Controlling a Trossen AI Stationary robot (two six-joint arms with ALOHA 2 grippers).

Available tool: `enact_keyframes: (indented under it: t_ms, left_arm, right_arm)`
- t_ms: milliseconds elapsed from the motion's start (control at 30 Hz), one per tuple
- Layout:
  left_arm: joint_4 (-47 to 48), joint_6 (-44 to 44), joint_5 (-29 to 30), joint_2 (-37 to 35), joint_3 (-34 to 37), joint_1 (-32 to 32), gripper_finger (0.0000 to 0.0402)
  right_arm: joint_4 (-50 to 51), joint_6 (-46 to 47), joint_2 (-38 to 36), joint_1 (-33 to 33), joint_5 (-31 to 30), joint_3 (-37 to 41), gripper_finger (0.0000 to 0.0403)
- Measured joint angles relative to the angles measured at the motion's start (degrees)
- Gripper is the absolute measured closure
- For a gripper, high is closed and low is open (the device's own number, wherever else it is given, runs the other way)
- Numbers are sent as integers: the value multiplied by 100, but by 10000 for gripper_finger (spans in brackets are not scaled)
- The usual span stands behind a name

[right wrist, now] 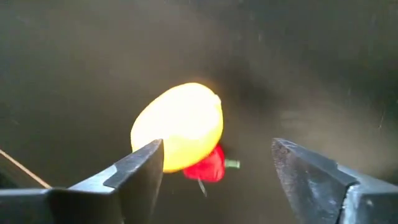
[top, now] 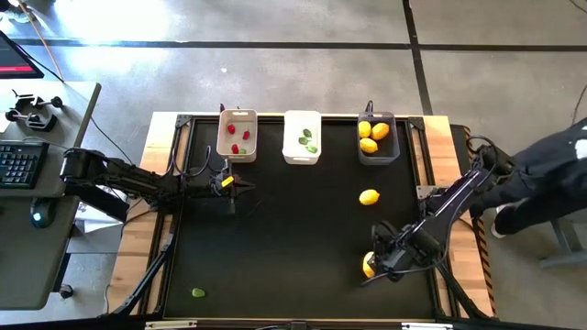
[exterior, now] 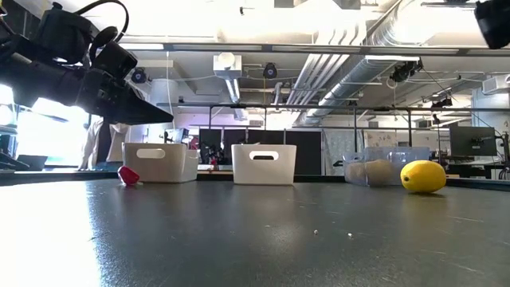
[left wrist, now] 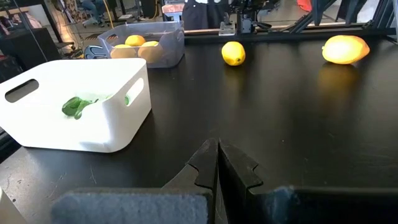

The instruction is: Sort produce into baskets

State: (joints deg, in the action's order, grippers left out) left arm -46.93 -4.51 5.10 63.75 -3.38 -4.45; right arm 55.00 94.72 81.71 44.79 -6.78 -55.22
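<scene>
Now, left to right across the black table (top: 275, 238):

Left arm: reaches in from the left edge; the left gripper (top: 240, 186) hangs just in front of the beige basket (top: 238, 135), fingers (left wrist: 239, 171) pressed together on nothing.

Green piece, loose: one green piece (top: 198, 293) lies near the table's front left corner, well apart from both arms.

Beige basket: at the far edge, leftmost of three; holds red pieces (top: 239, 139). The low view shows a red piece (exterior: 128, 175) on the table beside it.

White basket: the white basket (top: 302, 137) stands in the middle of the row; green pieces (top: 308, 141) inside, also seen from the left wrist (left wrist: 77, 106).

Grey basket: the grey basket (top: 378, 138) is rightmost; yellow and orange fruits (top: 373, 134) inside.

Lemon, loose: one yellow lemon (top: 369, 197) lies on the table in front of the grey basket.

Right arm: comes in from the right edge; the right gripper (top: 374, 261) sits low near the front right, jaws wide apart.

Right wrist: a yellow-orange fruit (right wrist: 179, 126) lies ahead of the open fingers (right wrist: 140, 168), with a small red piece (right wrist: 208, 165) against it, possibly tucked partly under; contact is unclear.
</scene>
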Motion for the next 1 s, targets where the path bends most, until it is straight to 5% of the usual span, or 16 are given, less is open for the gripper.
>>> enact_keyframes:
  t_ms: [233, 433, 1000]
  left_arm:
    - [6, 0, 0, 0, 0, 1, 401]
    - [30, 2, -2, 0, 0, 1, 401]
    - [34, 0, -2, 0, 0, -1, 401]
  right_arm:
    - [-123, 916, 0, 219, 884, 0, 107]
    - [-430, 975, 130, 511, 587, 0, 108]
    - [-751, -581, 1438, 631, 633, 0, 161]
